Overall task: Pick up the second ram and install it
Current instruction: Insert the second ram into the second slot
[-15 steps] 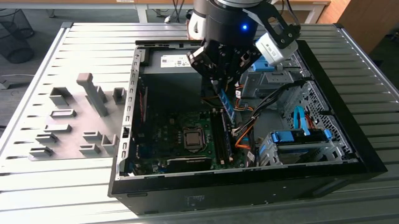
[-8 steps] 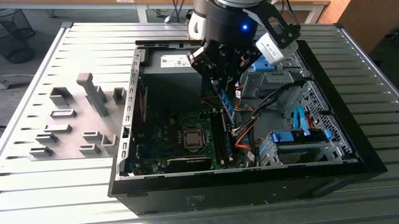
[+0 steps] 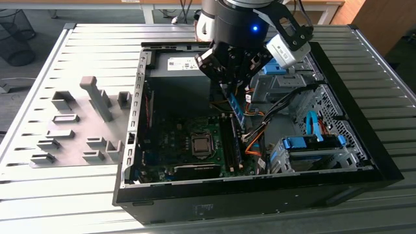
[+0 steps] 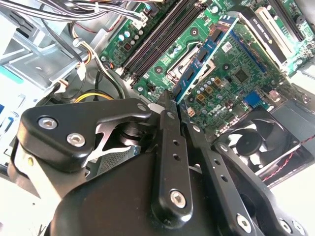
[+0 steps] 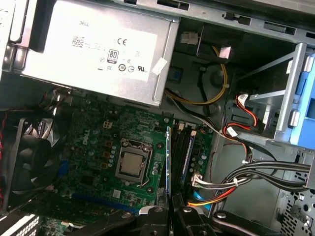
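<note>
My gripper [image 3: 229,93] hangs inside the open computer case [image 3: 130,146] and is shut on the second ram [image 3: 236,111], a thin blue-green stick that points down toward the motherboard. The stick hangs above the long black memory slots [image 3: 229,142], apart from them. In the second wrist view the second ram [image 4: 206,54] runs out from between the black fingers [image 4: 168,118] over the green board. In the first wrist view the second ram [image 5: 168,162] shows edge-on just beside the memory slots [image 5: 183,152], with the gripper [image 5: 170,212] behind it.
A grey plate with holder blocks [image 3: 78,131] lies at the exterior view's left of the case. Inside are the power supply [image 5: 98,44], processor socket [image 5: 130,164], fan [image 4: 256,140], orange and black cables [image 3: 256,141] and blue drive brackets [image 3: 312,142].
</note>
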